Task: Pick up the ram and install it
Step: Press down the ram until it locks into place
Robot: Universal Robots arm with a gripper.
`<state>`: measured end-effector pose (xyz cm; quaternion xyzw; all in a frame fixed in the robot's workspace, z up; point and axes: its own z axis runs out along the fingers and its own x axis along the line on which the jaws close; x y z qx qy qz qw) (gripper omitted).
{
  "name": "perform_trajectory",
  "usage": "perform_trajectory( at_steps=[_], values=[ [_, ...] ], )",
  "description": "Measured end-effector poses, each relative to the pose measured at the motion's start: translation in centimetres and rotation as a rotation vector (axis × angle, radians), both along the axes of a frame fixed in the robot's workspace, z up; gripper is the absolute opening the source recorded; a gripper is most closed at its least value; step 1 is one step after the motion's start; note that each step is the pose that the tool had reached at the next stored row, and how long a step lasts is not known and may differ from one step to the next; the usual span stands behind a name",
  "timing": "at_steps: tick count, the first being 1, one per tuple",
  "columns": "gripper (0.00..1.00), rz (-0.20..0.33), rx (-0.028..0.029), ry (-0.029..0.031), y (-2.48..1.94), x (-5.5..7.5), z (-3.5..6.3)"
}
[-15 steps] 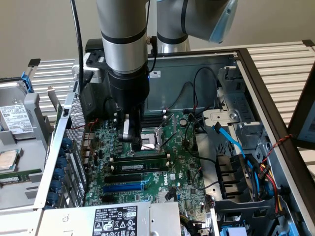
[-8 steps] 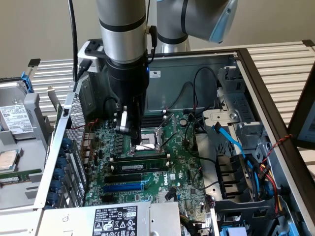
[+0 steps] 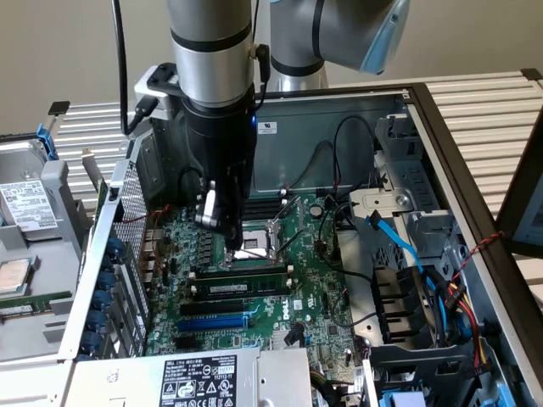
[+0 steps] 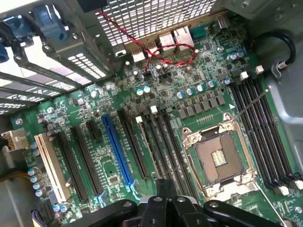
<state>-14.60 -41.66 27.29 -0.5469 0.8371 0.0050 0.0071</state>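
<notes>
The ram point(image 3: 240, 288), a narrow green stick with a white sticker, stands on edge in one of the black memory slots beside the CPU socket point(image 3: 257, 244). In the wrist view the ram point(image 4: 149, 150) shows as a thin edge in that slot. My gripper point(image 3: 231, 240) hangs just above the slots and the socket's near side, with its fingers pointing down. Its dark fingers point(image 4: 163, 201) meet, shut, with nothing between them. The gripper point(image 4: 165, 187) is not touching the ram.
The open PC case point(image 3: 441, 144) surrounds the motherboard point(image 3: 322, 280), with a blue expansion slot point(image 3: 214, 322), a perforated rear wall point(image 3: 131, 212) and blue cables point(image 3: 407, 254) close by. A grey tray point(image 3: 34, 254) outside on the exterior view's left carries a narrow green board point(image 3: 34, 301).
</notes>
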Motion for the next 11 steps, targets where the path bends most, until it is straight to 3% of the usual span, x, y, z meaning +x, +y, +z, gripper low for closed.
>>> perform_trajectory(
  at_steps=[11],
  values=[
    [0.10,-0.124,-0.0035,0.0058,-0.01,0.00,0.02]
  ],
)
